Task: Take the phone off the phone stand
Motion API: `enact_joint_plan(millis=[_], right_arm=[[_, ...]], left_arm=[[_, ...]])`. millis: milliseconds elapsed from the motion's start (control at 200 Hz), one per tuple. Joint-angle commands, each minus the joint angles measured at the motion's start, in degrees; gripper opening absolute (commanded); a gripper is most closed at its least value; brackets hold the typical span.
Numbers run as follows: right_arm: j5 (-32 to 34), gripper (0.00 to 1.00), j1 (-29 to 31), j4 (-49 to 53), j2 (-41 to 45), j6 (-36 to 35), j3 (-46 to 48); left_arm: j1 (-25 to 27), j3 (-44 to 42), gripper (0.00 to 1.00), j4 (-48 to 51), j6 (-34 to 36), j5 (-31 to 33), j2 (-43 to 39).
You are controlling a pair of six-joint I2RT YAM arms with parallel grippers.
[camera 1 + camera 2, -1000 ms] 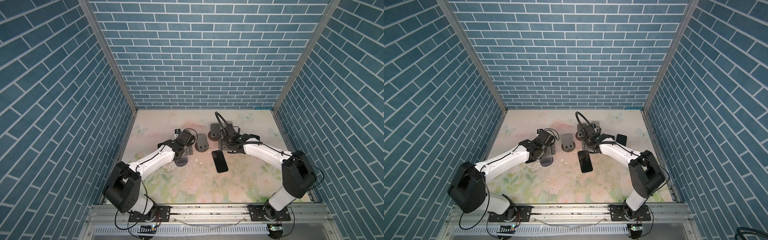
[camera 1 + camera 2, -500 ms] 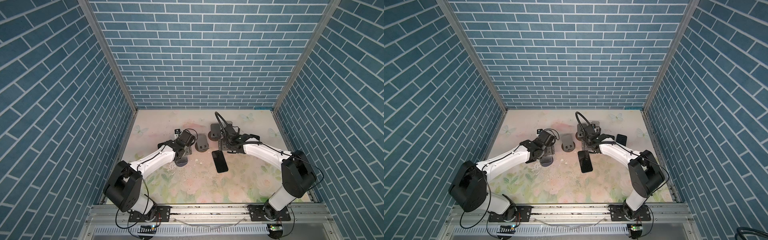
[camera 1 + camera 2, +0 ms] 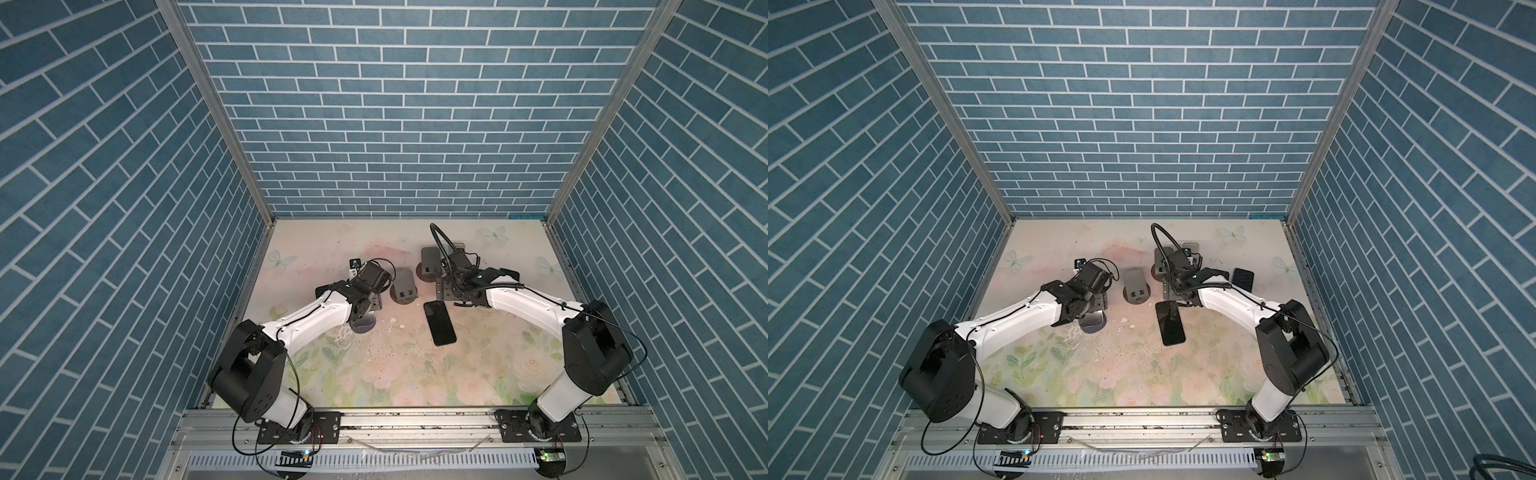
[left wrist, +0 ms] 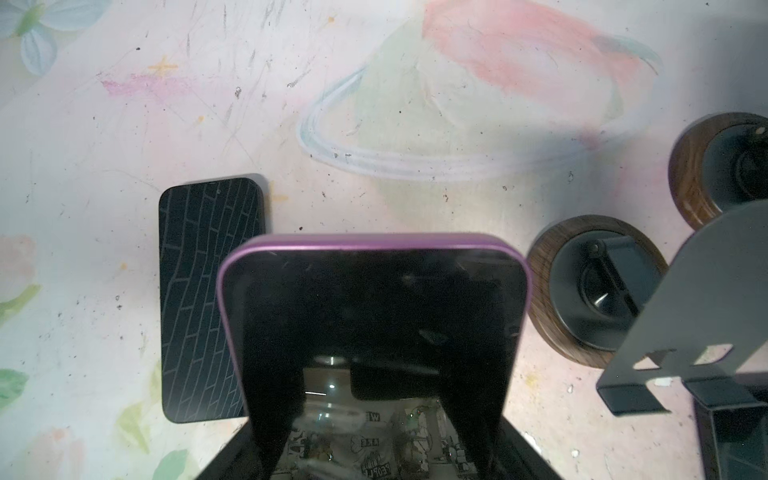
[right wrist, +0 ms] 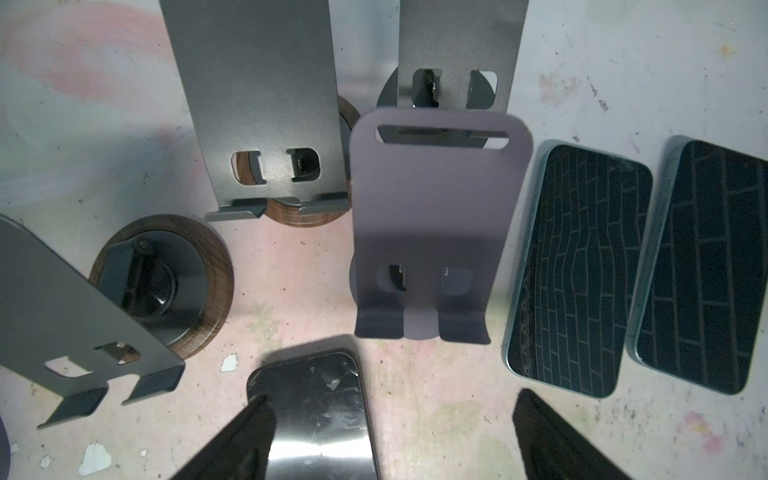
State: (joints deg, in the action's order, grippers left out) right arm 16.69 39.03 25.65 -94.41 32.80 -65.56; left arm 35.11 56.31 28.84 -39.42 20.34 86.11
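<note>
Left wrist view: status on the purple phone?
Left tool shut on purple phone. Right tool open above flat phone. Empty stand close alongside, not touching.

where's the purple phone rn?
Left wrist view: the purple phone is clamped in the left end effector, between a black phone lying flat on the table and a wood-based stand.

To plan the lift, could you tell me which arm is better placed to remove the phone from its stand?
Left. The left gripper is shut on the purple-edged phone, so it probably need only lift. The right gripper hangs open above a flat phone, near an empty stand.
</note>
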Motion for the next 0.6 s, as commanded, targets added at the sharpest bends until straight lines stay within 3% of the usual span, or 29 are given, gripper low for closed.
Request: enact_joint_plan(millis=[0, 295, 595], right_arm=[[-0.1, 0.91, -0.2, -0.3, -0.4, 1.7, 1.1], [-0.3, 0.91, 0.0, -0.5, -0.8, 1.8, 1.2], [-0.4, 0.91, -0.2, -0.9, -0.7, 2.0, 1.6]], left_arm=[[0.2, -0.2, 0.61, -0.3, 1.6, 0.6, -2.3], [0.2, -0.9, 0.6, -2.6, 3.7, -0.1, -8.0], [0.1, -1.0, 0.6, 1.0, 6.1, 6.5, -12.0]])
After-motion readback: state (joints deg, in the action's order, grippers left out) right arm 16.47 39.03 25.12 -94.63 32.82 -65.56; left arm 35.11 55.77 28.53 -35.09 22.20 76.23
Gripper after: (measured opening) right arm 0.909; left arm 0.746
